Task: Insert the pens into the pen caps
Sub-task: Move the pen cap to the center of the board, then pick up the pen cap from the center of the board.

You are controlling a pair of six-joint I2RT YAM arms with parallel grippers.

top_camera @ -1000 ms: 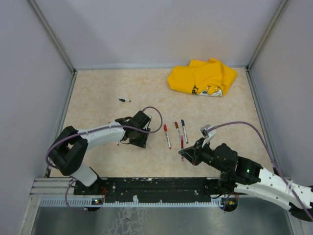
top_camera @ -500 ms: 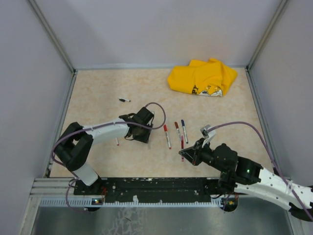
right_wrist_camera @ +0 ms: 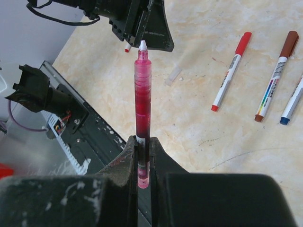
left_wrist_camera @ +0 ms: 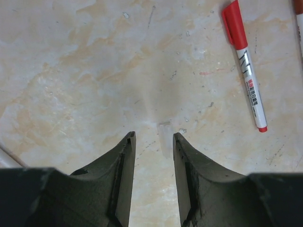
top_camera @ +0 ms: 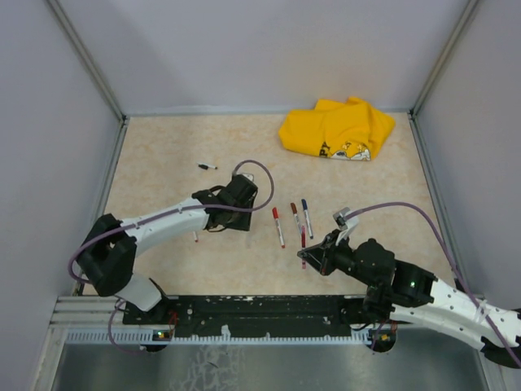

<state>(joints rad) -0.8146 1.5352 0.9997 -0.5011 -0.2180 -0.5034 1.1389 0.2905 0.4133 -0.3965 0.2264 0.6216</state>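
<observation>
Right jaws tight around a red pen; left jaws half open, by a clear cap

A robot lab cell: a beige table boxed in by plain grey panels, with a cabled left arm and right arm bolted to a rail at its near edge.

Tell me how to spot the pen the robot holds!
Start at the yellow cloth at the table's far right and come nearer, past three capped pens in a row. The right gripper pinches a see-through red pen; unlike those, it has no cap, its white tip bare.
</observation>
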